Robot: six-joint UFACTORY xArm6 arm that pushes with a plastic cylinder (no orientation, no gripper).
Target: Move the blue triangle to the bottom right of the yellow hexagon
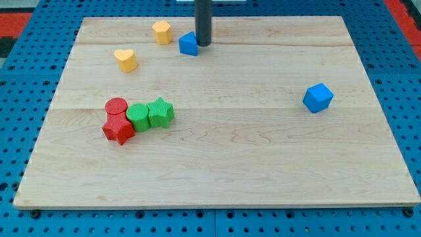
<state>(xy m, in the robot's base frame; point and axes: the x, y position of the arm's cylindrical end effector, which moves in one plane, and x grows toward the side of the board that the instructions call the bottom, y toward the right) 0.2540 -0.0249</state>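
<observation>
The blue triangle [188, 44] lies near the view's top, just right of and a little below the yellow hexagon [162, 31]. My tip [203, 44] stands right beside the blue triangle's right side, touching or nearly touching it. The dark rod rises from there out of the view's top.
A yellow heart [125, 59] lies left of the hexagon. A red cylinder [116, 106], a red star [119, 129], a green cylinder [138, 116] and a green star [160, 112] cluster at the left. A blue cube [318, 97] sits at the right. The wooden board [263, 164] is ringed by blue pegboard.
</observation>
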